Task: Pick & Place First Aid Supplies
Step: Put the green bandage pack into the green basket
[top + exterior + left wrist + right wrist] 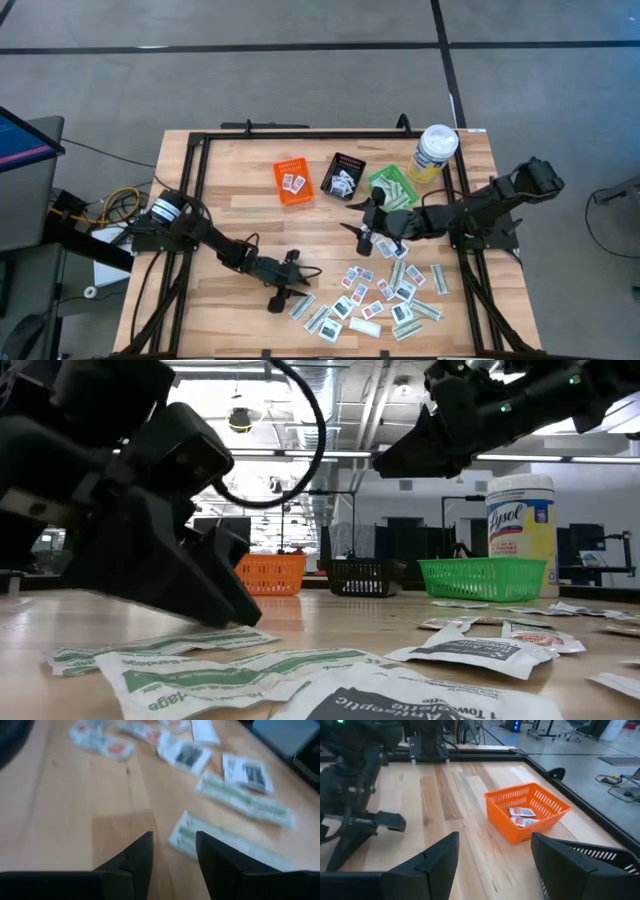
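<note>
Green-striped packets (200, 670) are lying closest, part of the first aid supplies (385, 295) spread on the table (230, 205). Left gripper (283, 297) is hovering open and empty beside them, probably to grab one. Right gripper (362, 231) is waiting open and empty near the green bin (393, 186).

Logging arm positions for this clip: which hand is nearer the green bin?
Right. The right hand hangs open just beside the green bin, while the left hand is open, low by the packets, well away.

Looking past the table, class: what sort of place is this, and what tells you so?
Probably a robotics lab or workshop: bare ceiling ducts and lights, office chairs on an open concrete floor, and a monitor beside the framed wooden table.
</note>
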Tool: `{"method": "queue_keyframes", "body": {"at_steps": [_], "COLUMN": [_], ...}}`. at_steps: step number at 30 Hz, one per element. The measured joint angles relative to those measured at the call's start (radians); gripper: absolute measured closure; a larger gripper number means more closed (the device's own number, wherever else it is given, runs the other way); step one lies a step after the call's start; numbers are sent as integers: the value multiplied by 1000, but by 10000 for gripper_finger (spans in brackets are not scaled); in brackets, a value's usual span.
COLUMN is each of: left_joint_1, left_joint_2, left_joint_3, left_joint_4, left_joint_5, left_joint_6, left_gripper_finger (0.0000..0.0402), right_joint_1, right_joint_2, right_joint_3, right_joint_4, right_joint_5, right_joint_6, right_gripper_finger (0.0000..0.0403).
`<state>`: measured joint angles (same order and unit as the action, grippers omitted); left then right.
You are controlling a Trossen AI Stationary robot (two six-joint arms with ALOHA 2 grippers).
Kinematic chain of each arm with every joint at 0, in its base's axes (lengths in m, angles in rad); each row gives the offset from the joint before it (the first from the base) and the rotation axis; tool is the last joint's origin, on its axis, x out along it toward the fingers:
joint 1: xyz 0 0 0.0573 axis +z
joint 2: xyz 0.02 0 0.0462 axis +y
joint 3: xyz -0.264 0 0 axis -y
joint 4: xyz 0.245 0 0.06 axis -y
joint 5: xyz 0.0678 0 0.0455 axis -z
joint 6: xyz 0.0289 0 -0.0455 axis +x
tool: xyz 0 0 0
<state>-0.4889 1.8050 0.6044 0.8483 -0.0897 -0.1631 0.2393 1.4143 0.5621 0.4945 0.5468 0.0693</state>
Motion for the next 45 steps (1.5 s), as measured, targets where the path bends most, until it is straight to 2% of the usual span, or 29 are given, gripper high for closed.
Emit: {"method": "queue_keyframes", "body": {"at_steps": [9,12,17,23,27,32,35,42,45], "left_joint_1": [-4,-3,7,21,28,56,77,122,147], "left_joint_2": [90,95,96,96,51,-50,-103,-232,-292], "left_joint_3": [4,4,3,2,-1,-1,-3,-2,-1], "left_joint_4": [100,91,83,100,81,67,0,-4,6], "left_joint_5": [-15,-18,-28,-18,-81,-131,-158,-395,-435], "left_joint_6": [4,22,22,1,71,159,188,395,426], "left_gripper_finger": [260,291,382,397,397,398,398,398,398], "right_joint_1": [-5,-5,-5,-5,-6,-7,-7,-7,-7], "right_joint_2": [-3,-3,-3,-3,-3,-3,-3,-2,-2], "right_joint_3": [0,0,0,0,0,0,0,0,0], "right_joint_4": [-20,-22,-22,-22,-22,-22,-22,11,25], "right_joint_5": [0,0,0,-1,-11,-130,-188,-210,-210], "right_joint_6": [2,2,2,14,58,63,63,128,138], "right_gripper_finger": [163,163,163,163,163,163,163,163,163]}}
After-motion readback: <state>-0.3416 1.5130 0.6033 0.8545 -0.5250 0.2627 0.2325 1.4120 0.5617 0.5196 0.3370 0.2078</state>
